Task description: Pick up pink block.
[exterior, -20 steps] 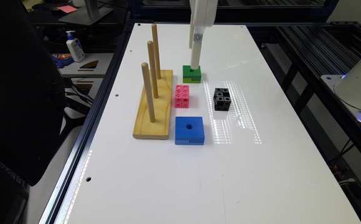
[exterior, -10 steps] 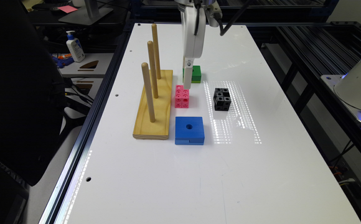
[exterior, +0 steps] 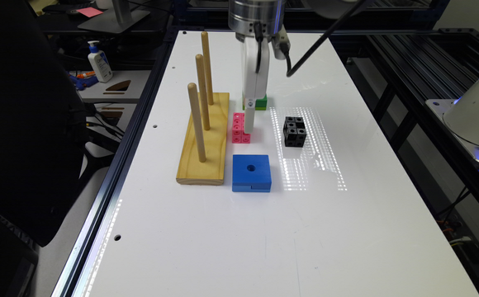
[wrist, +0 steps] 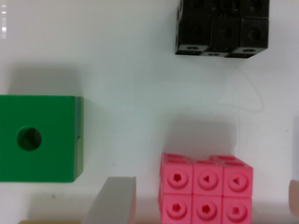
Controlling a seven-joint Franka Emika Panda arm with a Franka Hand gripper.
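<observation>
The pink block (exterior: 238, 128) is a small cluster of joined cubes with round holes, lying on the white table (exterior: 239, 231) between the wooden peg board and the black cube cluster. My gripper (exterior: 249, 128) hangs low right over it, a white finger covering its side in the exterior view. In the wrist view the pink block (wrist: 205, 191) lies between the two fingers (wrist: 112, 200), which stand wide apart on either side without touching it. The gripper (wrist: 203, 207) is open.
A green square block (exterior: 260, 103) with a hole sits just behind the pink one. Toward the exterior view's right is a black cube cluster (exterior: 294, 131). A blue square block (exterior: 251, 172) lies in front. The wooden board with three pegs (exterior: 204, 140) stands toward the left.
The gripper has moved almost straight down from above the pink block, and now straddles the pink block. The blocks have not moved.
</observation>
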